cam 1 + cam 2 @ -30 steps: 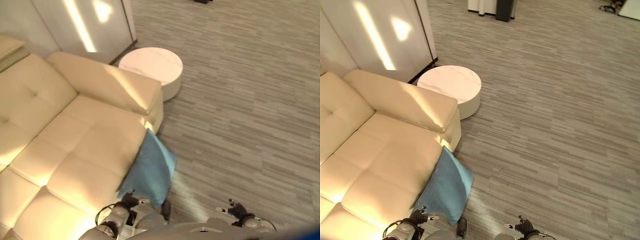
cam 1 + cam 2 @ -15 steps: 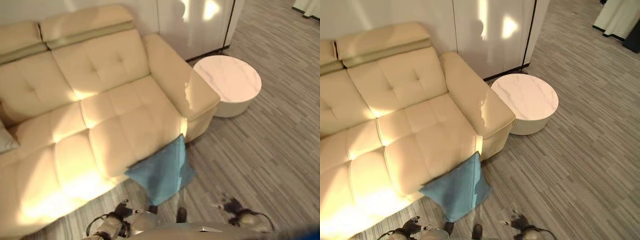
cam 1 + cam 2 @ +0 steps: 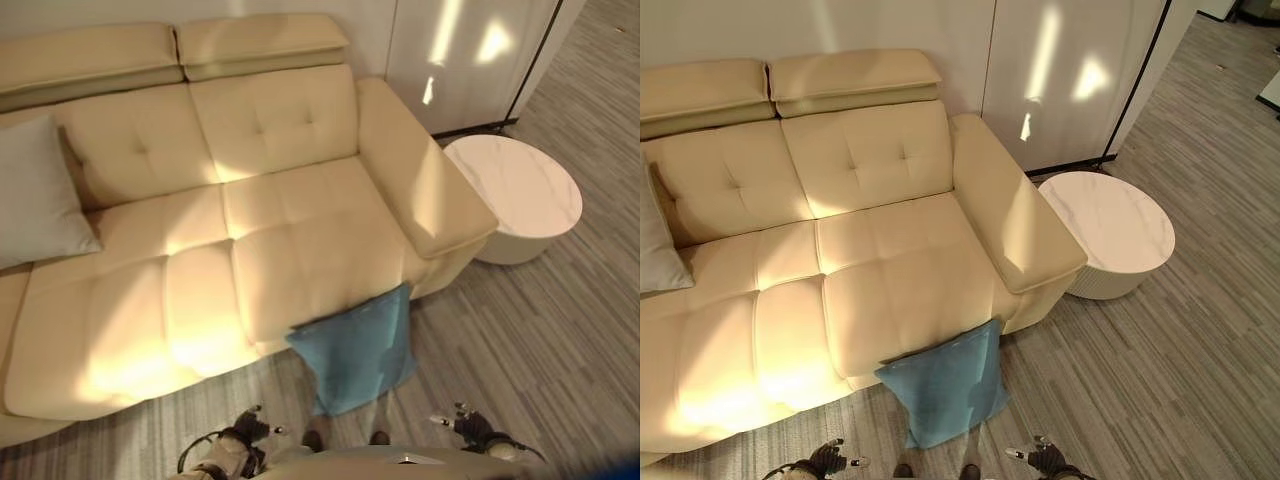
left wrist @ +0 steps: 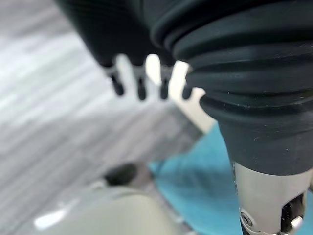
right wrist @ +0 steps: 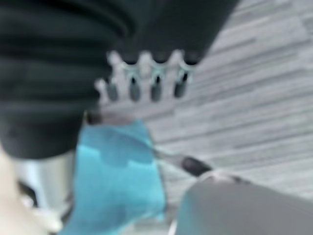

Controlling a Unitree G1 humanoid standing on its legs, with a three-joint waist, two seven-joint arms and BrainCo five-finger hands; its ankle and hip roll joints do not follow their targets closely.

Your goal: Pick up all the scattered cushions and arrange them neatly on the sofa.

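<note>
Blue square fabric cushion: leaning against the front edge of the sofa seat, its lower corner resting on the floor, its cloth soft and slightly creased.

Pale grey square cushion: standing upright against the sofa's backrest at the left end of the seat.

Cream leather sofa: showing tufted, button-dimpled seat and back panels, padded headrests and a broad rounded armrest on its right end.

Round white marble-topped low table: standing just beside that armrest, with a ribbed side wall.

Grey striped carpet floor: lying under everything, its weave running in narrow bands.

Left hand: held in front of the body, well above the floor, fingers straight and apart, holding nothing.

Right hand: held likewise, fingers relaxed and spread, gripping nothing, well apart from the blue cushion.
</note>
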